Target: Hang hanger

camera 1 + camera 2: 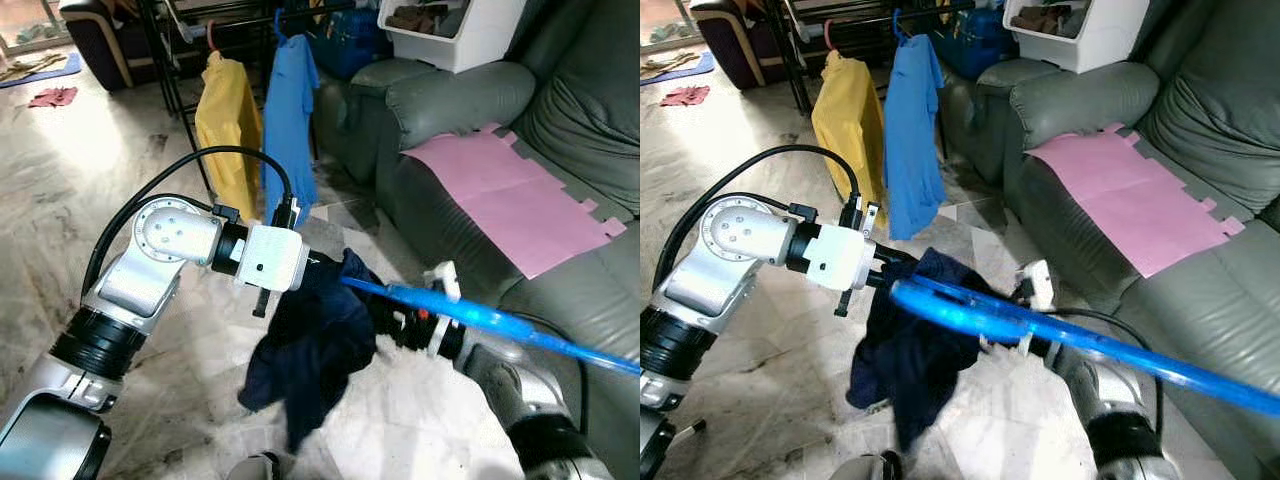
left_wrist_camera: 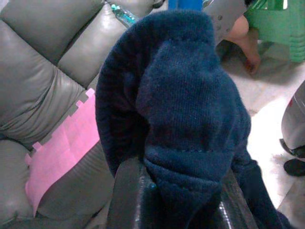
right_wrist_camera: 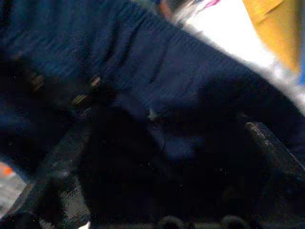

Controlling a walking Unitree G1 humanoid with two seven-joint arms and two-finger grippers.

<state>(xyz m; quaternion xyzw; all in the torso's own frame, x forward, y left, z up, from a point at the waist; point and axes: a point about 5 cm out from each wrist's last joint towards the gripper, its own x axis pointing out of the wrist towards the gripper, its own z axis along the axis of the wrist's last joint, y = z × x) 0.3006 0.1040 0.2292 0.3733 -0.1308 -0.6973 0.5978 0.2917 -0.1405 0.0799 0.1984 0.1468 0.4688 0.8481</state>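
Cloth first: the dark blue garment [image 1: 315, 345] hangs bunched between my two arms, just in front of the grey sofa [image 1: 470, 130], its loose tail dangling toward the marble floor [image 1: 120, 180]. I see the left gripper [image 2: 178, 188] with its two black fingers pinched on a thick fold of that garment; the wrist view shows the fabric squeezed between them. The right gripper [image 3: 157, 143] sits against the same cloth, with its fingers spread wide to either side of the dark fabric, so I read it as open rather than clamped, though that view is dim and blurred. The blue hanger [image 1: 490, 325] juts out from the garment as a long bar, running across the front of the sofa seat toward my right, above the right forearm. I cannot tell exactly what carries it.

My worry is that the hanger is not seated inside the garment. If only one end is tucked in, it could slide out as I lift. The left pinch holds a bulky wad, so the cloth could also creep out under its own weight.

Further from the sofa front, a pink mat [image 1: 510, 195] lies on the seat. Beyond the sofa's armrest, a yellow shirt [image 1: 228, 125] and a blue shirt [image 1: 290, 110] hang on the dark rack [image 1: 185, 60]. That rail looks crowded, and I judge a long swinging bar could knock those shirts or catch a rack leg on approach.
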